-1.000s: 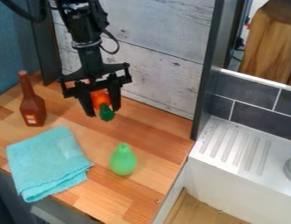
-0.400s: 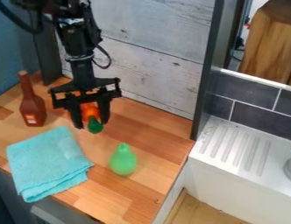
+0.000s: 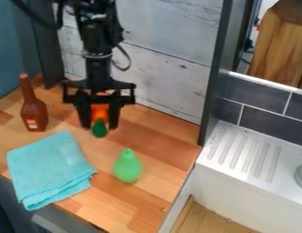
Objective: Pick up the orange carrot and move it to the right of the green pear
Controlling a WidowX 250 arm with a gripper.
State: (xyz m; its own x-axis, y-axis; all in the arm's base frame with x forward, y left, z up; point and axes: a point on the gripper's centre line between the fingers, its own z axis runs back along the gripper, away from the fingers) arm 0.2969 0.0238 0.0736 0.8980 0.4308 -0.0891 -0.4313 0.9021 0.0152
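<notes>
Evidently, gripper: was closed on orange toy.
Green pear: could have been knocked, were the toy carried too low.

Cloth turquoise; bottle brown-red; pear-shaped item light green; tiles dark grey.

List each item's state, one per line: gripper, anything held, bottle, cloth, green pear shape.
Gripper: closed on toy, above counter
Orange and green toy: held, green end down
Brown bottle: upright
Blue cloth: folded, overhanging front edge
Green pear shape: on counter, upright
</notes>
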